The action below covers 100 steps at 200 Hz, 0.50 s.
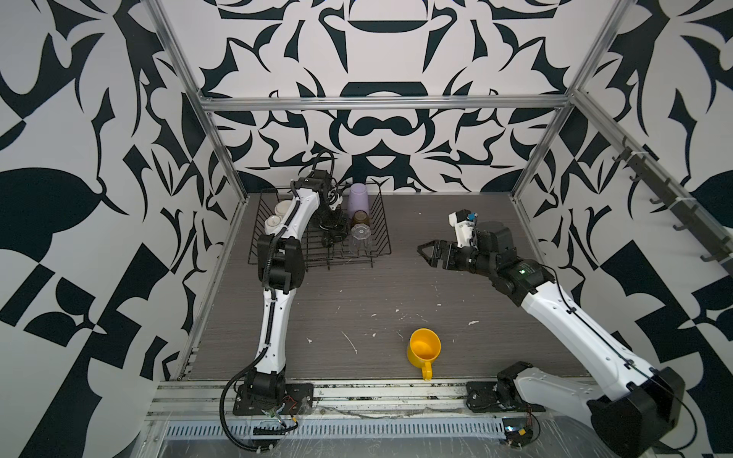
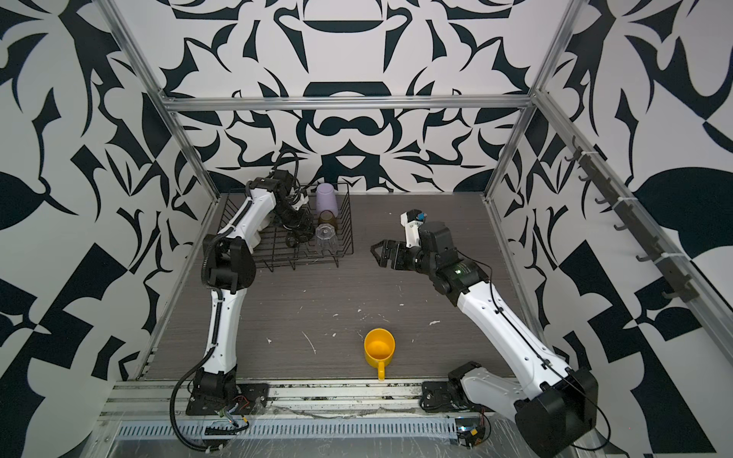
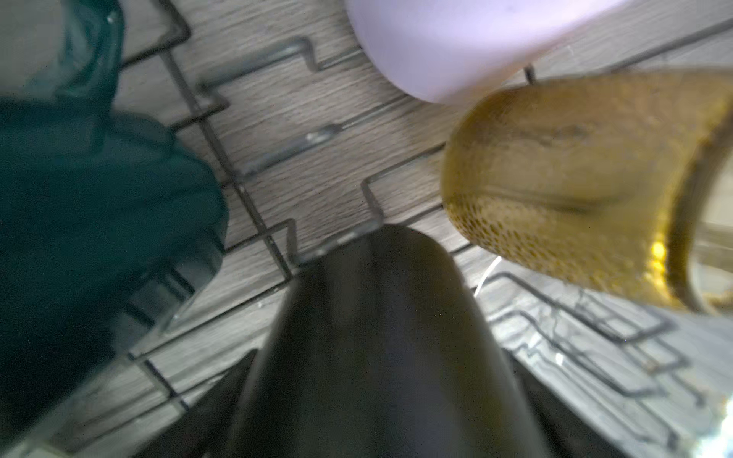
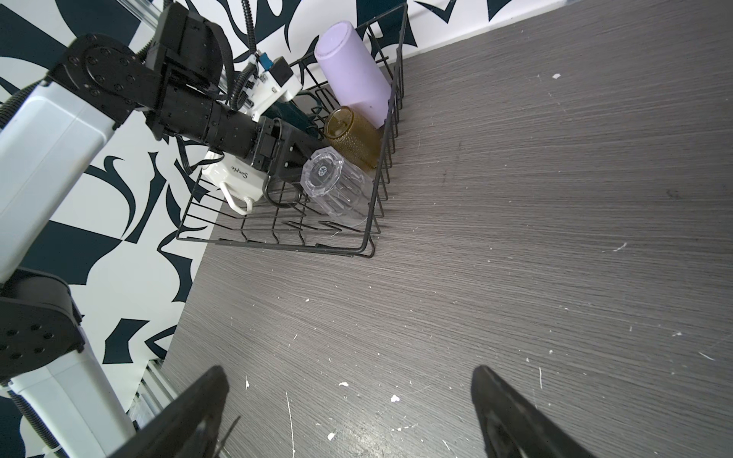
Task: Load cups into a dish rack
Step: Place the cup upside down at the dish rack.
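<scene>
Yellow mug (image 1: 424, 347) stands upright at six o'clock from the nearer right hand (image 1: 427, 253), whose jaws are apart and empty. The left hand (image 4: 293, 158) is in the dish rack (image 1: 385, 222); the view is too blurred to tell its grip.

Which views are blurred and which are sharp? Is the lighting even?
Left wrist view: blurred, the olive-brown glass and lilac tumbler soft-edged. Right wrist view: sharp on the dish rack and clear glass. Both top views: sharp, evenly lit.

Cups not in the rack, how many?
1. The yellow mug stands upright on the table near its front edge, far from the dish rack. Others may be hidden from view.
</scene>
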{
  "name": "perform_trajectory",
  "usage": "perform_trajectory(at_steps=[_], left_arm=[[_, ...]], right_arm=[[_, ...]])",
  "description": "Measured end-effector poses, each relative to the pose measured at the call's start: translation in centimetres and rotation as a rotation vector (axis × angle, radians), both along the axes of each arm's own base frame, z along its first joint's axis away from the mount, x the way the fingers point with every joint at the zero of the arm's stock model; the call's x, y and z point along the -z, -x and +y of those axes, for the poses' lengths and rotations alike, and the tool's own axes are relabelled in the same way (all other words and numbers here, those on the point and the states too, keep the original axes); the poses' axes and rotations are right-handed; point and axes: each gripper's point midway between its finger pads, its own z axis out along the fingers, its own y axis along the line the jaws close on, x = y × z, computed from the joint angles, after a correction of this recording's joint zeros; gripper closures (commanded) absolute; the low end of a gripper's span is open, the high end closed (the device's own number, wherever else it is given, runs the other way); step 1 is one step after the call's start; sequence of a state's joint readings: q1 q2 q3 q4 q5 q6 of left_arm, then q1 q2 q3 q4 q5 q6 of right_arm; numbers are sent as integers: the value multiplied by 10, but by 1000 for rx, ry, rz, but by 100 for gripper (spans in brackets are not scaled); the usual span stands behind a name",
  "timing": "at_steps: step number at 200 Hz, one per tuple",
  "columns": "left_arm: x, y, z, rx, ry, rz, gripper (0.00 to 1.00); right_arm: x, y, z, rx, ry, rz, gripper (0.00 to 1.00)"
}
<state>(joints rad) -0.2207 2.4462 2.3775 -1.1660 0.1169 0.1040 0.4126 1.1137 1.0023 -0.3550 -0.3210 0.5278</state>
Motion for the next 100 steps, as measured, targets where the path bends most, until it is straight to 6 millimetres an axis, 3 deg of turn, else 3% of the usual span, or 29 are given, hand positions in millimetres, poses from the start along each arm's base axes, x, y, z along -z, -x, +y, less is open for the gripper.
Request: perform_trajectory(at_steps=[100], left_arm=[[-1, 0, -1, -25, 10, 2, 1]], right_arm=[[3, 1, -1, 1, 3, 6, 4]])
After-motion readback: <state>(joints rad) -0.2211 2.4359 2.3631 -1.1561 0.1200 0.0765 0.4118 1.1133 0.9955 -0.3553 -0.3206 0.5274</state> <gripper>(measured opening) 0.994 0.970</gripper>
